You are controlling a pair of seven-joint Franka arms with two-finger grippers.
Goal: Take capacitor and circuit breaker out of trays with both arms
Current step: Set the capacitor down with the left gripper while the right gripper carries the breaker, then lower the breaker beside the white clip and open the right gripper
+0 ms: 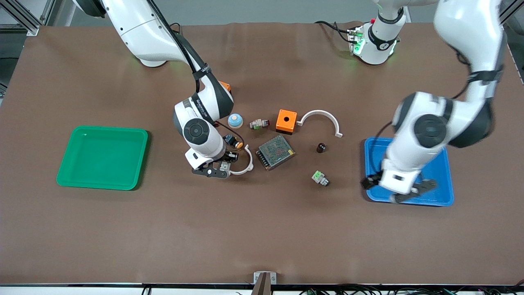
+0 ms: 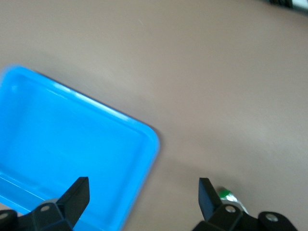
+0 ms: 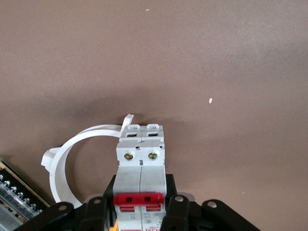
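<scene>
My right gripper is shut on the breaker, a white-grey block with a red lever. It holds the breaker low over the table beside a white half ring; the breaker also shows in the front view. The capacitor, a small dark stubby cylinder, stands on the table between the orange box and the blue tray. My left gripper is open and empty over the blue tray's edge toward the table's middle. The part of the tray in view is empty.
A green tray lies at the right arm's end. A metal grille box, a white arch, green-and-white modules, a blue-white button and a black button with an orange cap lie mid-table.
</scene>
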